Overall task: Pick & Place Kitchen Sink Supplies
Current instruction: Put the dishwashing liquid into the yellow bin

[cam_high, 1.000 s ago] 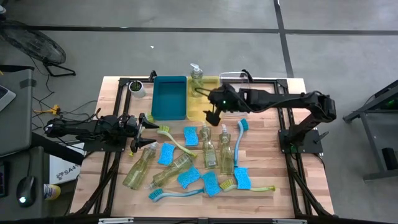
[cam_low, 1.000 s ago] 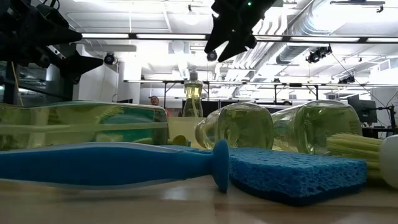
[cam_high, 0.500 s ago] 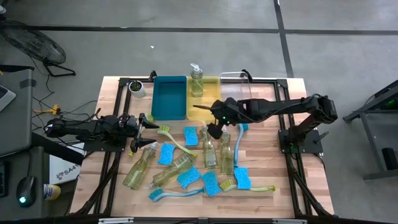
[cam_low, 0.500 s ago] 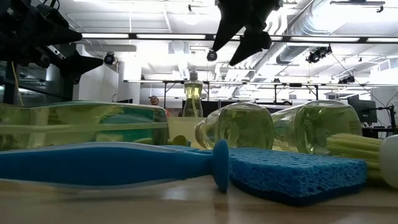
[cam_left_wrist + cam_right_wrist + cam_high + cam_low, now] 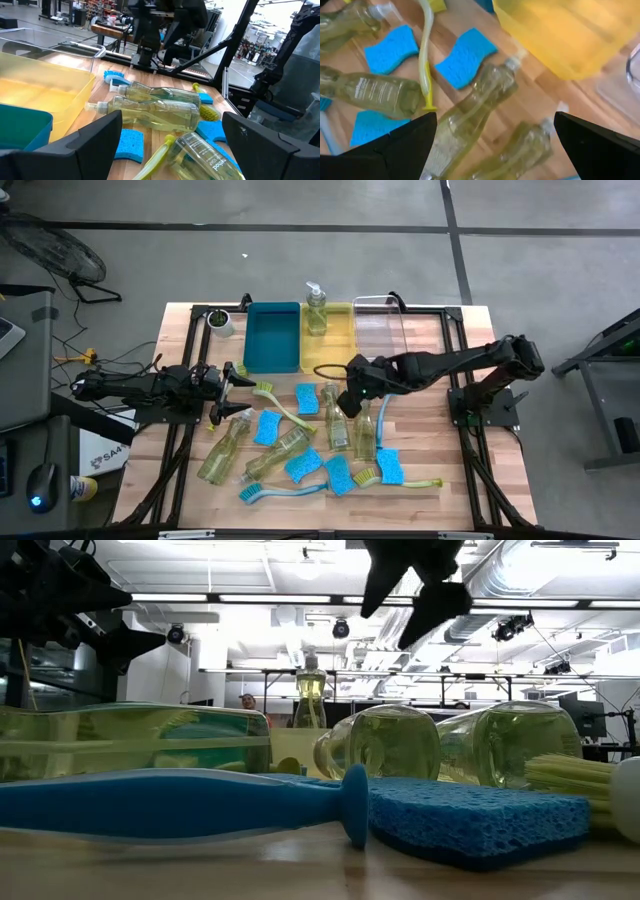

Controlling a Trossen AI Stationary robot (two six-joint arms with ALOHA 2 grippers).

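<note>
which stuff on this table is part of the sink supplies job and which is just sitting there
Job:
soap bottles, one standing in the yellow bin
blue sponges
dish brushes
yellow bin, blue bin, clear bin
right gripper, open above the bottles
left gripper, open, waiting at the left edge

Lying about:
white potted plant

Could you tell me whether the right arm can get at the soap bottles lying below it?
Probably yes: the right hand hangs open just above the two lying soap bottles, and nothing covers them; only sponges and a dish brush lie alongside.
</note>
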